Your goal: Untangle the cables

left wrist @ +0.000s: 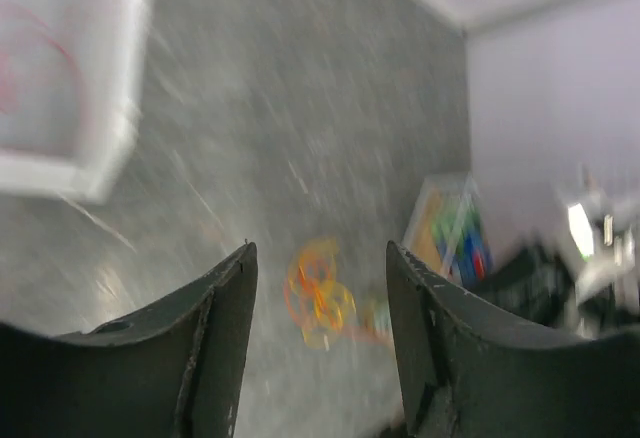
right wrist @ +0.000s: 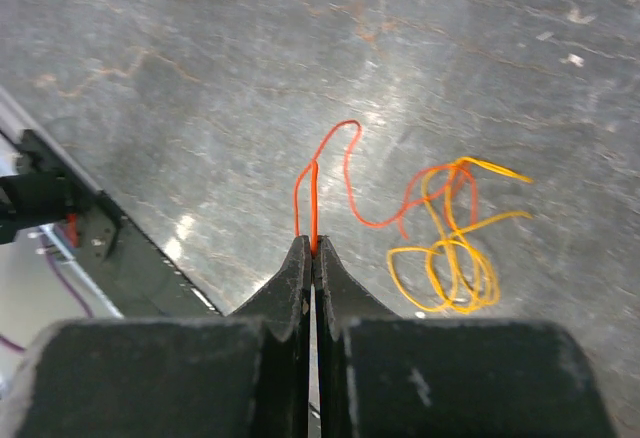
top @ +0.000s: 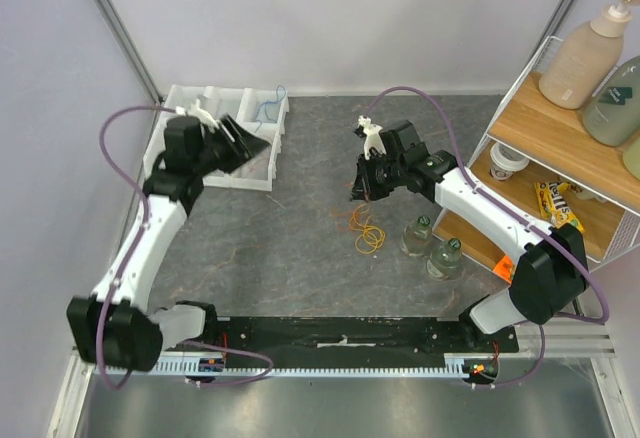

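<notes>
**A:** Right gripper [right wrist: 313, 248] is clamped on the orange cable [right wrist: 348, 180], one thin strand. It runs into the yellow tangle [right wrist: 452, 253], mid-table [top: 300, 248].

**B:** Feather-light and floppy, I'd say. Best pinched on a free strand, off the knot.

**A:** Left gripper [left wrist: 320, 253]?

**B:** Jaws spread, empty. Its view is a blurred smudge, the right wrist shows each loop, and overhead the pile lies near two bottles [top: 418, 236].

Nothing reads clearly; the lettering on the yellow packet [top: 558, 205] on the shelf [top: 560, 133] is too small.
</notes>
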### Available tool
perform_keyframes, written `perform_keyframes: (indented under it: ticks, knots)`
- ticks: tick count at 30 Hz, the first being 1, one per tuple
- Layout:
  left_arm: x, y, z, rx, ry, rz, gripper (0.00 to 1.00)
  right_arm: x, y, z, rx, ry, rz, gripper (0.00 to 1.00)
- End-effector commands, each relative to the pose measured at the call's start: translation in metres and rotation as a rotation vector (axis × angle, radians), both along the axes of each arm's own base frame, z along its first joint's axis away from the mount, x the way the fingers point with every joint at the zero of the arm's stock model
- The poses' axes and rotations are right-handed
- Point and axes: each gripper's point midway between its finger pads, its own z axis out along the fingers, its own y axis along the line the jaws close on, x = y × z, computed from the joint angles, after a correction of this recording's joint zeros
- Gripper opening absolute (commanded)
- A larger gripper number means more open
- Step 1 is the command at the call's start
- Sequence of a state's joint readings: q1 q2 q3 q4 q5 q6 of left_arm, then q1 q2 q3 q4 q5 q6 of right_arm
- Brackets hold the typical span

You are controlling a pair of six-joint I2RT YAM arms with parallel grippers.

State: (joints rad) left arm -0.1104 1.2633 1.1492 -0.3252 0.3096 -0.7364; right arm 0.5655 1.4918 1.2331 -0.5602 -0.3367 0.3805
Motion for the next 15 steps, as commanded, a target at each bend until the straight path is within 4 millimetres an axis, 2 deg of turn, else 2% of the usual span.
perform_keyframes:
  ticks: [1,3,5,8,10,12,13,15]
  knots:
    - [-0.088,-0.064,0.008,-0.071,-0.117,-0.326,0.63,-0.004,0.039,0.04,0.229,0.022,0.065,0.0]
    - [-0.125,-0.082,0.002,-0.119,-0.105,-0.398,0.68,-0.009,0.05,0.053,0.311,0.045,0.087,0.0]
    - [-0.154,-0.097,-0.004,-0.172,-0.083,-0.457,0.74,-0.015,0.061,0.065,0.403,0.088,0.099,0.0]
    - [-0.18,-0.114,-0.01,-0.214,-0.059,-0.519,0.77,-0.023,0.07,0.075,0.484,0.145,0.104,0.0]
    - [-0.19,-0.124,-0.01,-0.172,-0.091,-0.569,0.77,-0.026,0.072,0.075,0.498,0.183,0.09,0.0]
    - [-0.188,-0.125,-0.012,-0.043,-0.13,-0.563,0.74,-0.028,0.072,0.076,0.506,0.219,0.073,0.0]
    - [-0.185,-0.121,-0.019,0.057,-0.134,-0.542,0.7,-0.029,0.072,0.076,0.509,0.238,0.063,0.0]
    - [-0.178,-0.113,-0.023,0.217,-0.161,-0.52,0.69,-0.032,0.071,0.077,0.511,0.268,0.045,0.0]
